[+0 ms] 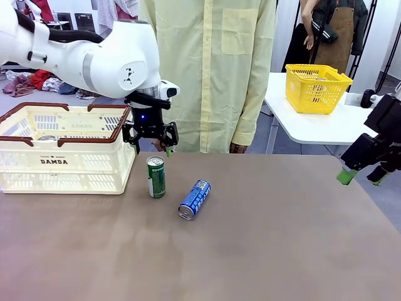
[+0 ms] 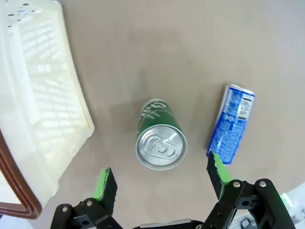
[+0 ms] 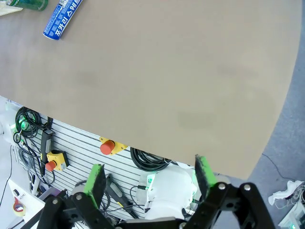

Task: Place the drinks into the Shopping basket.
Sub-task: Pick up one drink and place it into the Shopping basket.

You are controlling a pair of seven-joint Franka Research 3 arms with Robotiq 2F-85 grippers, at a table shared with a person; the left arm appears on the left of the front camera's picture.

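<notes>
With left gripper [image 1: 152, 148] spread wide above the upright green can [image 1: 156, 177] near the table's [image 1: 282, 238] far edge, beside the Shopping basket [image 1: 62, 162], and right gripper [image 1: 361, 177] equally wide off the right edge: could topple it toward the lying blue can [image 1: 195, 199] if lowered off-centre.

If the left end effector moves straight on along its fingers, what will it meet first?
Most likely the upright green can: its silver top lies between the open fingers of the left end effector. The fingers may pass on either side and reach the table, though depth is unclear.
</notes>
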